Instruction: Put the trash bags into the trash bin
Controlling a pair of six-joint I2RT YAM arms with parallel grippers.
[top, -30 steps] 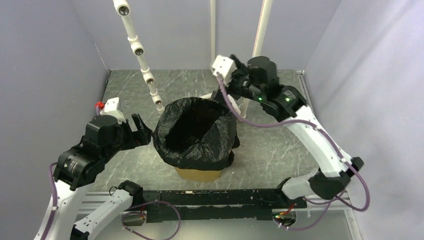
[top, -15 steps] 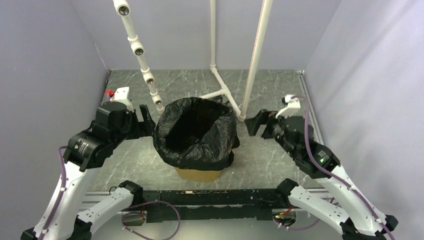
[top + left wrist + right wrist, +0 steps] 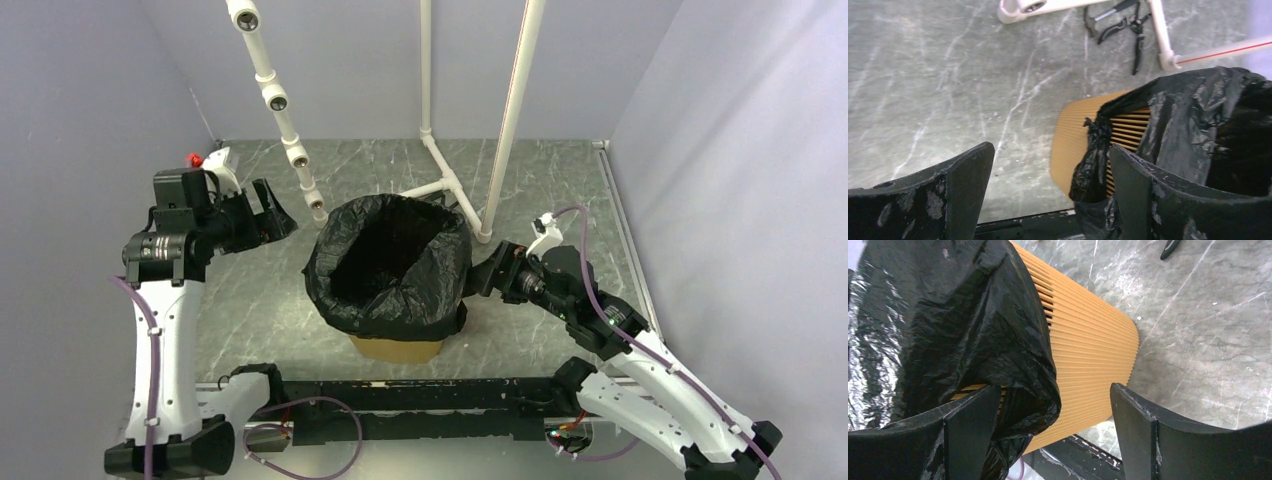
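top view: trash bin (image 3: 400, 348) stands upright mid-table (image 3: 560, 190), mouth up, long axis vertical, only its yellow base showing. trash bag (image 3: 390, 265) already lines it, mouth open upward, hem cuffed over the rim and hanging down the outside. left gripper (image 3: 272, 208) sits well off to the bin's left, jaws wide, holding nothing. right gripper (image 3: 487, 272) is just beside the bin's right wall at cuff height, also wide and empty.

left wrist view: both fingers (image 3: 963, 185) are spread with table and part of the bagged bin between them. the bin wall is exposed below a bunched bag edge (image 3: 1093, 150), so the cuff looks short on this side. pliers (image 3: 1135, 30) lie far back by the pipe feet.

right wrist view: jaws are parted, with the cuff's lower fold (image 3: 1038, 405) and the ribbed bin wall (image 3: 1088, 350) in the gap. can't tell if the film touches the inner finger (image 3: 973, 425), glare and black on black.

judgement: mostly done, what's left is seating the cuff. pinch film only, not the wall. pull down along the bin's axis, not outward, since a light bin could tip or slide. left could steady the far side.
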